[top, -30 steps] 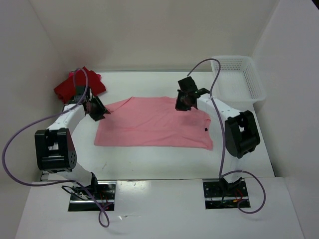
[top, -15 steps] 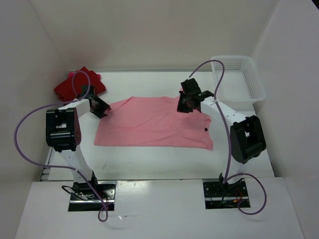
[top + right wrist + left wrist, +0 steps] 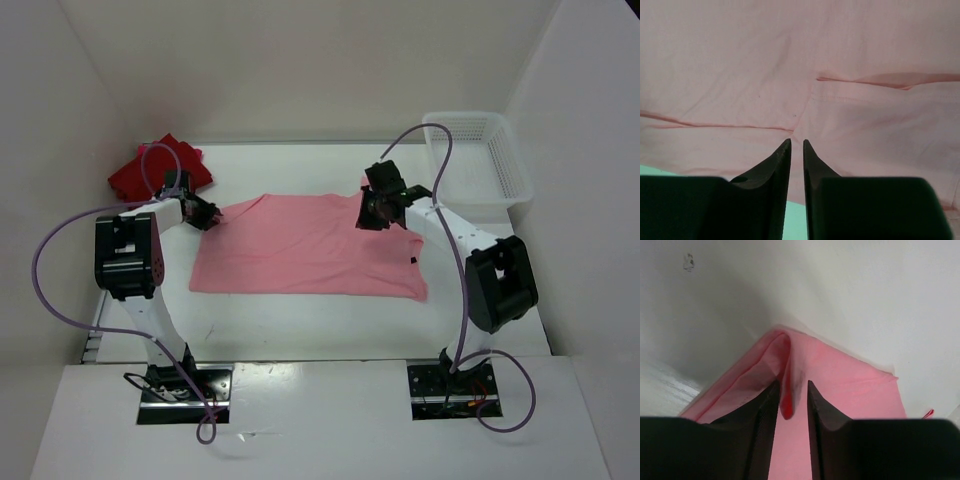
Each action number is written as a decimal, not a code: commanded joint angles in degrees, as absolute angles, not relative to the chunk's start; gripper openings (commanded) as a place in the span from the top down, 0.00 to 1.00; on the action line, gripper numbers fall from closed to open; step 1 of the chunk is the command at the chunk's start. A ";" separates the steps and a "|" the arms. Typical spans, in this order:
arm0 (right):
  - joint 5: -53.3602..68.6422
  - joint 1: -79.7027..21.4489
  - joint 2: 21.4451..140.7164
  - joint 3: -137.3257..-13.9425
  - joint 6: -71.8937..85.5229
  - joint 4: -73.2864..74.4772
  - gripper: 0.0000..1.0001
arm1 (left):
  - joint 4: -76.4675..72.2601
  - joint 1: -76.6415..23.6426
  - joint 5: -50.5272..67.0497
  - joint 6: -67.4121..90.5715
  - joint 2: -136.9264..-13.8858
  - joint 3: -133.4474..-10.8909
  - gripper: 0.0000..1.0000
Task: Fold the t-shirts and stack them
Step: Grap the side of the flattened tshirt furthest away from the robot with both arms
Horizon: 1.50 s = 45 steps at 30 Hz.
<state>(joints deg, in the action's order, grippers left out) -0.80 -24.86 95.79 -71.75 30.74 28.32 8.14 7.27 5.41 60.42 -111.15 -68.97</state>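
**Shirt folding rig: pink tee spread out, both grippers at its far edge**

White table (image 3: 300, 320) is boxed in by plain white walls. Pretty much everything sits around the light pink shirt (image 3: 310, 255), which lies spread flat in the middle, a bit rumpled along its far edge. Off its far right corner, well apart from it, there's a white mesh basket (image 3: 480, 160) pushed up against the walls. Off the shirt's far left corner is a crumpled red shirt (image 3: 135, 178), near but not touching. The left arm's purple cable (image 3: 148, 158) loops across it, so a bit of the red cloth is hidden from above.

Left gripper (image 3: 207, 215) is down at the pink shirt's far left corner. The wrist view shows a raised fold of that edge standing between the fingers (image 3: 765, 410), which are still closing and haven't pinched it yet.

Right gripper (image 3: 375, 212) is over the shirt's far right part, by a sleeve seam. Its fingers are only a slit apart with nothing between them, just pink cloth underneath.

Tiny dark mark (image 3: 411, 262) sits on the shirt near its right edge.
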 commanded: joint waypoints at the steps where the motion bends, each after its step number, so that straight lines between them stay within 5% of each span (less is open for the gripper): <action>1: -2.89 -23.65 98.24 -77.50 28.75 26.19 0.78 | 5.89 7.29 6.50 62.05 -110.75 -70.05 0.65; 11: -10.62 -18.90 116.00 -96.66 26.10 24.17 0.65 | 7.29 7.29 7.64 59.33 -107.40 -70.75 0.89; 18: -13.00 -15.91 128.92 -110.99 24.96 24.79 0.55 | 8.44 7.29 8.70 58.71 -107.40 -73.21 0.96; 26: -13.97 -15.38 149.47 -142.01 20.65 36.73 0.53 | 10.72 7.29 8.70 56.78 -108.54 -76.20 1.00; 45: -11.69 -15.91 151.96 -139.58 18.02 37.88 0.56 | 10.20 7.29 9.76 57.30 -110.13 -76.82 1.00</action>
